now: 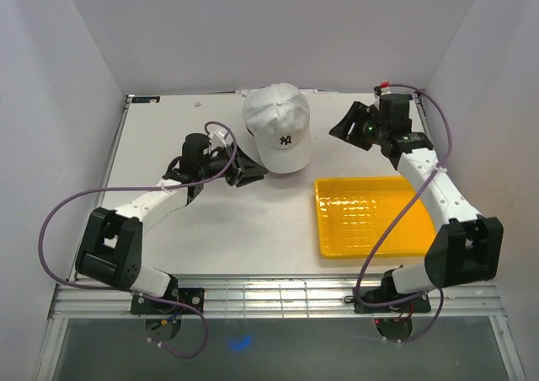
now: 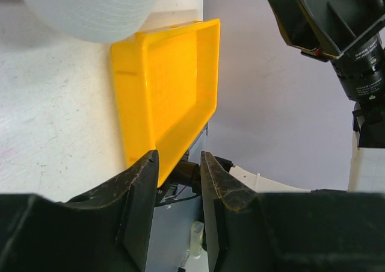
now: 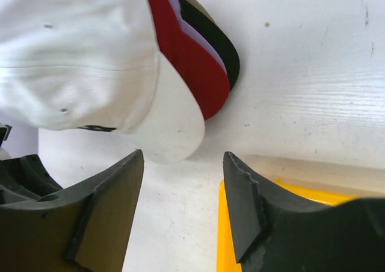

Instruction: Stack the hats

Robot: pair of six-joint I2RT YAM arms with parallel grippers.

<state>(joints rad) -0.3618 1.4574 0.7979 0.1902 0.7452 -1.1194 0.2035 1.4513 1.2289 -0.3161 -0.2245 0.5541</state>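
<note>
The hats lie in one stack at the back middle of the table, with the white cap with a dark NY logo [image 1: 278, 128] on top. In the right wrist view the white cap [image 3: 78, 49] covers the rest; under its brim show the red brim [image 3: 192, 73], a lavender edge [image 3: 195, 28], a black brim [image 3: 224, 50] and a thin tan edge. My left gripper [image 1: 247, 169] is open and empty just left of the stack [image 2: 179, 157]. My right gripper [image 1: 348, 126] is open and empty to the right of the stack [image 3: 183, 157].
A yellow plastic tray [image 1: 370, 217] sits front right of the stack, with nothing in it; it also shows in the left wrist view [image 2: 168, 91] and the right wrist view [image 3: 224, 236]. White walls close in the table on three sides.
</note>
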